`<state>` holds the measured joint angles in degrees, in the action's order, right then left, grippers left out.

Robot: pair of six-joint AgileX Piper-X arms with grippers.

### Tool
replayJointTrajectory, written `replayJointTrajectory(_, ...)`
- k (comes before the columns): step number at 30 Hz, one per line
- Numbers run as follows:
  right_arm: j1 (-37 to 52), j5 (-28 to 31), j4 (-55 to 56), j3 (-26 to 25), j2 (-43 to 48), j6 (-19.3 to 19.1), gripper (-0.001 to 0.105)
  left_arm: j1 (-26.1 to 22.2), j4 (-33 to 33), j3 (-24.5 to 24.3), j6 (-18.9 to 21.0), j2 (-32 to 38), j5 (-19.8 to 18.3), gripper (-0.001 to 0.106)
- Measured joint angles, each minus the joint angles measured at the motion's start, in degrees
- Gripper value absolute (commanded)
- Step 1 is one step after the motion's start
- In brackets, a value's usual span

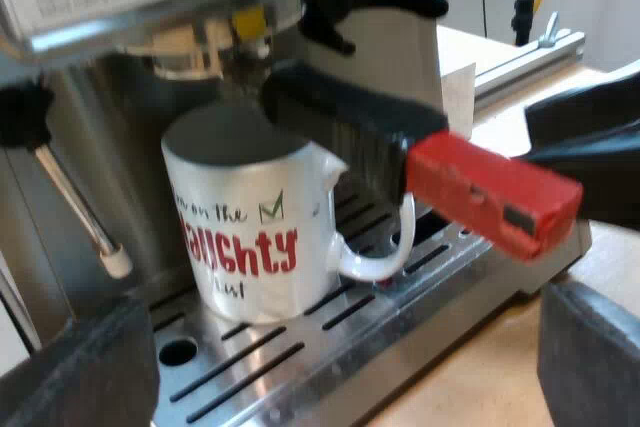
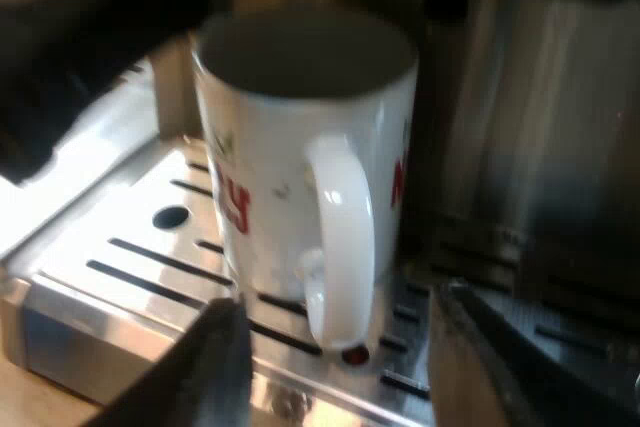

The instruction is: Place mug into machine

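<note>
Mug point(image 1: 250, 217) point(image 2: 290, 137) — white, red lettering, upright on the slotted drip tray point(image 1: 260, 372) of the espresso machine point(image 1: 400, 57), under the holder point(image 1: 340, 112).
Holder — locked into the machine's front; dark handle, red end point(image 1: 490, 192) projecting above the mug's handle.
Left gripper point(image 1: 335, 357) — jaws wide, holding nothing, facing the tray.
Right gripper point(image 2: 345, 347) — jaws spread either side of the mug's handle, not clamped on it.

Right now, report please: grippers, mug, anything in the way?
Left gripper open. Right gripper open, flanking mug handle. Mug upright on drip tray. Holder handle overhangs it.
</note>
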<state>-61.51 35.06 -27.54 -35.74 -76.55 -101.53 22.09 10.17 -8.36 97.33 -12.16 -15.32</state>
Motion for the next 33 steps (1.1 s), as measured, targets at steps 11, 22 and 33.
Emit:
replayJointTrajectory(11,-6.82,8.55,3.28,-1.19,13.12,-3.56,0.0,0.0,11.28,-9.68,0.0,6.74,-0.45,0.078)
replayJointTrajectory(22,-10.64,15.9,7.47,-12.6,10.61,-5.19,0.0,0.0,21.57,-19.87,0.0,12.37,-0.43,0.078)
replayJointTrajectory(33,-10.54,16.01,10.58,-21.69,-1.9,-3.1,0.0,0.0,22.85,-20.37,0.0,12.35,-0.43,0.078)
